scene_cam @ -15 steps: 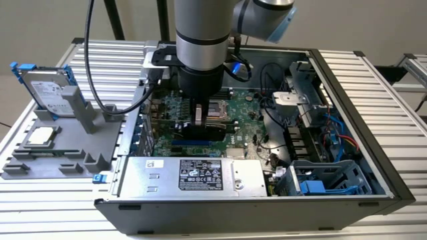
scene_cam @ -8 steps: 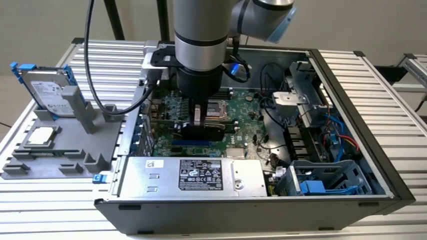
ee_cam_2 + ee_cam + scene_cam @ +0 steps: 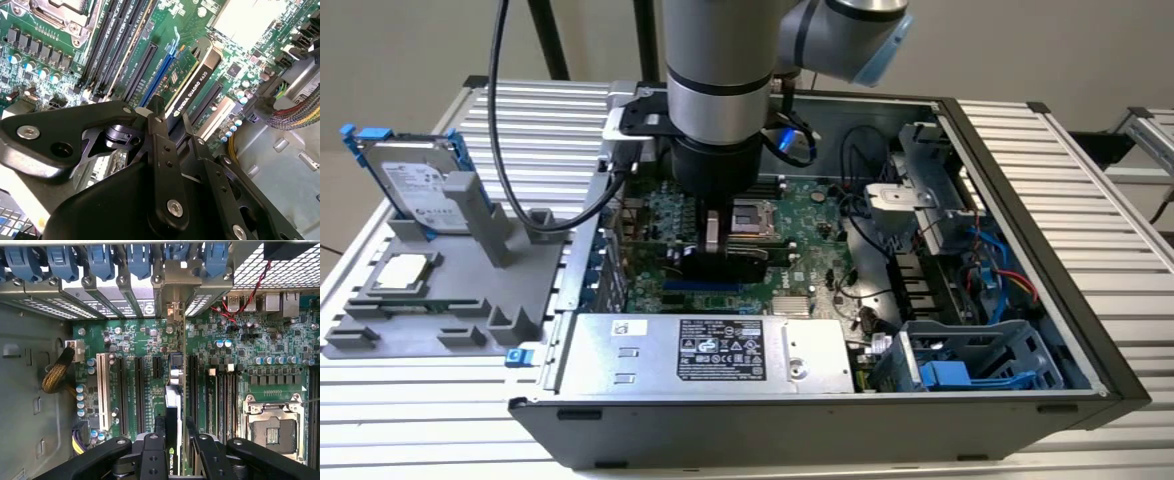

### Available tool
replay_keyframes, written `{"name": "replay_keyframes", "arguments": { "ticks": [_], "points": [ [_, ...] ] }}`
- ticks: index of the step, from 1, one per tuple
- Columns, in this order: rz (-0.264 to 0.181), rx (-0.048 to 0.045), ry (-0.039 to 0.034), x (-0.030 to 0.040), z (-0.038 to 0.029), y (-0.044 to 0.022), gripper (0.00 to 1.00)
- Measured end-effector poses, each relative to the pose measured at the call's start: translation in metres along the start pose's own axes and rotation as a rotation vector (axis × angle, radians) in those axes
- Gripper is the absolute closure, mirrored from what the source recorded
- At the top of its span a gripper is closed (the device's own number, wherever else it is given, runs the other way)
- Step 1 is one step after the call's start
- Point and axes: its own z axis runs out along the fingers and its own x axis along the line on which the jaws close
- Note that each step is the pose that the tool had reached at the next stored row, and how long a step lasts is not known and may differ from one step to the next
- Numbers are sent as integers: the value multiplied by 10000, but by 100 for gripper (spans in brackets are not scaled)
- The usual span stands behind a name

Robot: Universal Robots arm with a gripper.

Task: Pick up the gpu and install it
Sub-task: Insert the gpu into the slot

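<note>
The gpu (image 3: 192, 80) stands on edge over the green motherboard (image 3: 135, 340) inside the open computer case (image 3: 1014, 180). Its green board faces one way and its black shroud the other. In the first wrist view the gpu (image 3: 173, 400) shows edge-on, its silver bracket end toward the case's rear slot openings (image 3: 172, 310). My gripper (image 3: 175, 432) is shut on the card's upper edge, one black finger on each face. The card's lower edge lies along the blue slot (image 3: 165, 55); I cannot tell whether it is seated. In the exterior view my gripper (image 3: 720, 250) reaches straight down into the case.
A grey fixture (image 3: 467, 290) on the exterior view's left holds a silver hard drive (image 3: 420, 190) and a square CPU chip (image 3: 403, 270). The power supply (image 3: 720, 350) fills the case's near side. A CPU socket (image 3: 272, 427), a blue drive cage (image 3: 961, 370) and cables (image 3: 987, 270) lie nearby.
</note>
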Motion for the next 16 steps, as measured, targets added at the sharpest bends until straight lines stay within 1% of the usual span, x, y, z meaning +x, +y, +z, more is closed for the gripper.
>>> {"name": "replay_keyframes", "arguments": {
  "ticks": [6,11,16],
  "points": [
    [1,-1,-4,1,6,2,100],
    [1,-1,-4,37,5,0,100],
    [0,-2,-4,40,10,-3,100]
  ]
}}
